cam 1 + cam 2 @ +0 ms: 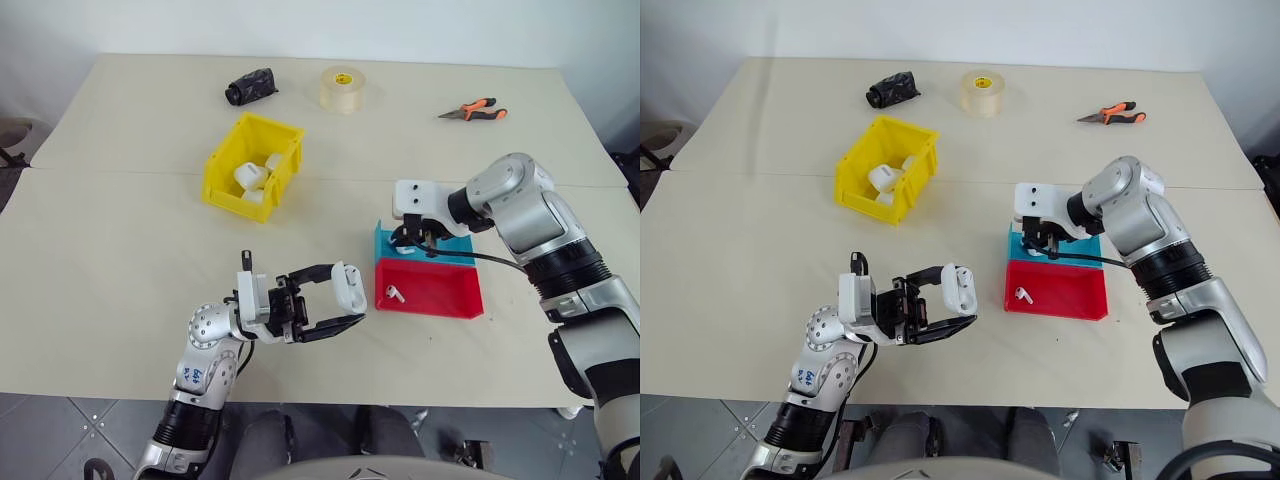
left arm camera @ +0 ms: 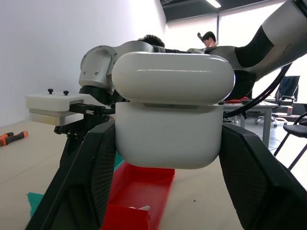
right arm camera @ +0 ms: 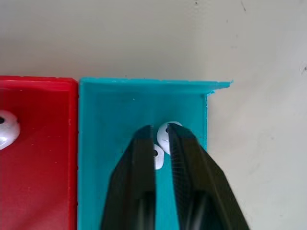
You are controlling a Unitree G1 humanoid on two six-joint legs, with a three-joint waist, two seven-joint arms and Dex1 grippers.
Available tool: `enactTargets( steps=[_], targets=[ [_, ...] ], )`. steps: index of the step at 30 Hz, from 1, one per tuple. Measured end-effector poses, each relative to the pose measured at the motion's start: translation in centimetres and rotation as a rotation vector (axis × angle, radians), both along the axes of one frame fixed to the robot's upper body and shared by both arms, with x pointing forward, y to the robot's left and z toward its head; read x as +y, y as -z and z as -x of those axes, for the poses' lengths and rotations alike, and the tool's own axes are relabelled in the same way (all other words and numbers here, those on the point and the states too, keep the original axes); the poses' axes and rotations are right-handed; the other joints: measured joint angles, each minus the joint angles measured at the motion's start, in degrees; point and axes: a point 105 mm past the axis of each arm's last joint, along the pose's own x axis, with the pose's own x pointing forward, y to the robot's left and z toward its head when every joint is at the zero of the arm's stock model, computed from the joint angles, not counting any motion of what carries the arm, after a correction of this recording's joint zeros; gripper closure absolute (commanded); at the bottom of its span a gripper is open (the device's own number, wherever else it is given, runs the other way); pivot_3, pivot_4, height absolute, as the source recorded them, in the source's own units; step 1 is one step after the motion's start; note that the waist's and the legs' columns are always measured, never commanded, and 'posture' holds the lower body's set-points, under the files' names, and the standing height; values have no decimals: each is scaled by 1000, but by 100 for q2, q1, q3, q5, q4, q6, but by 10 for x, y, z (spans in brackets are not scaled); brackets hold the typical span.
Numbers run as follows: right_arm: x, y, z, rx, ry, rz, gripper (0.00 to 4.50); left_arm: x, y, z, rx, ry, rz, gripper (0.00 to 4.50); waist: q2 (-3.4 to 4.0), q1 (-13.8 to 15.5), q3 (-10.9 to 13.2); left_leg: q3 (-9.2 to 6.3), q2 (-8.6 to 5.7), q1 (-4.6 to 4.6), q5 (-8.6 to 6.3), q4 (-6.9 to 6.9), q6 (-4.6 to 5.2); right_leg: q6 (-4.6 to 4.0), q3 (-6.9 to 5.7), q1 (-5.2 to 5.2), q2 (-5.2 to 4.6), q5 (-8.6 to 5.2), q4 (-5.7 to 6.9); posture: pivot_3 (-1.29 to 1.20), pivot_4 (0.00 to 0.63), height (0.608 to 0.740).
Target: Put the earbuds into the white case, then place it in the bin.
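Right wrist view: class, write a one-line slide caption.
Right gripper closing on a white earbud in the teal tray, beside the red tray.

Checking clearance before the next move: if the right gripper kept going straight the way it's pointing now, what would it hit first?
The right gripper points down into the teal tray, fingers pinched around an earbud. Past that, likely the tray floor.

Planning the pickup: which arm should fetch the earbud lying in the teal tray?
The right. Its gripper is already down in the teal tray, fingers pinched on an earbud. The left gripper is busy holding the white case, well off from the trays.
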Motion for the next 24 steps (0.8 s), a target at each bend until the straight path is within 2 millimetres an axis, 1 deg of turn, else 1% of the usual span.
enactTargets(
  steps=[4,13,16,23,24],
  targets=[
    [-1,4,1,11,6,1,3812,0,0,0,2,-1,1,1527,0,-1,0,1,0,0,0,0,0,0,0,0,0,0,0,0,150,740],
    [-4,5,-1,-4,-2,16,3812,-1,-5,2,-13,1,2,1527,0,-4,0,0,0,0,0,0,0,0,0,0,0,0,0,0,150,740],
    [-2,4,0,-3,-21,20,3261,-1,-5,1,-9,-5,5,1527,0,-3,0,0,0,0,0,0,0,0,0,0,0,0,0,0,150,740],
    [-2,0,1,6,-22,17,912,-1,-5,0,0,-17,8,1527,0,0,0,0,0,0,0,0,0,0,0,0,0,0,0,0,150,740],
    [-4,0,1,13,-17,19,912,0,-4,1,4,-18,7,1527,0,3,0,0,0,0,0,0,0,0,0,0,0,0,0,0,150,740]
  ],
)
